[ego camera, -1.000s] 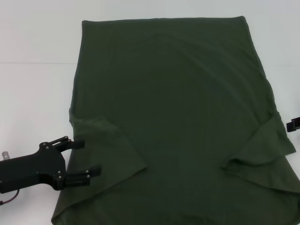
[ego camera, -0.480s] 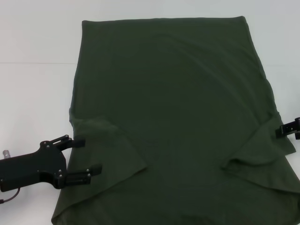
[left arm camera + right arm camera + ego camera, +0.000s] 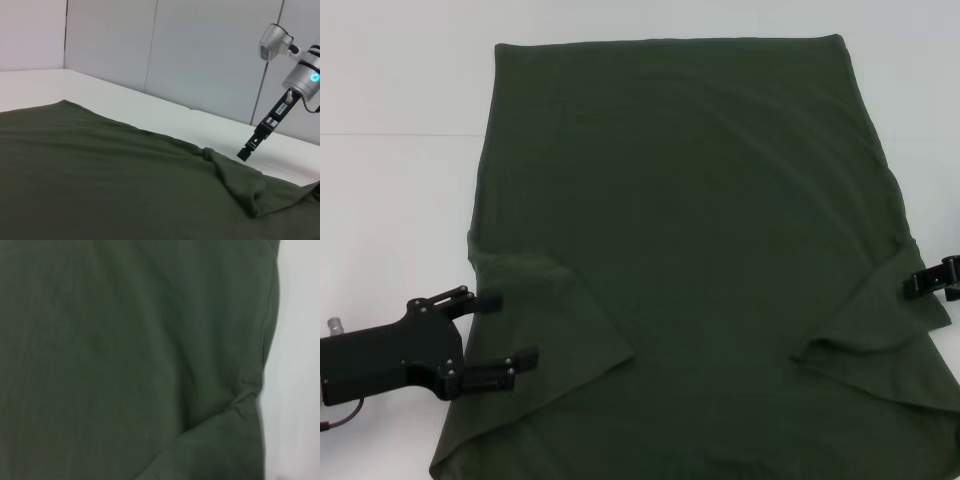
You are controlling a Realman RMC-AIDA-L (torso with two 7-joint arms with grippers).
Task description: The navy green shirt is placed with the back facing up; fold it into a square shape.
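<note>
The navy green shirt (image 3: pixel 680 230) lies flat on the white table (image 3: pixel 390 200), plain side up, with both sleeves folded inward over the body. My left gripper (image 3: pixel 507 331) is at the shirt's near left edge, open, its two fingertips reaching over the folded left sleeve (image 3: pixel 555 320) with nothing between them. My right gripper (image 3: pixel 925 282) pokes in from the right edge, above the folded right sleeve (image 3: pixel 880 320). The left wrist view shows the shirt (image 3: pixel 100 175) and, farther off, the right gripper (image 3: pixel 246 151) hanging just above the cloth. The shirt (image 3: pixel 125 355) fills most of the right wrist view.
White table (image 3: pixel 295 365) surrounds the shirt. A white wall (image 3: pixel 200 55) stands behind the table. The shirt's near hem runs out of the head view at the bottom.
My right gripper has moved inward from the right edge, coming over the shirt's right side. The left gripper has barely shifted.
</note>
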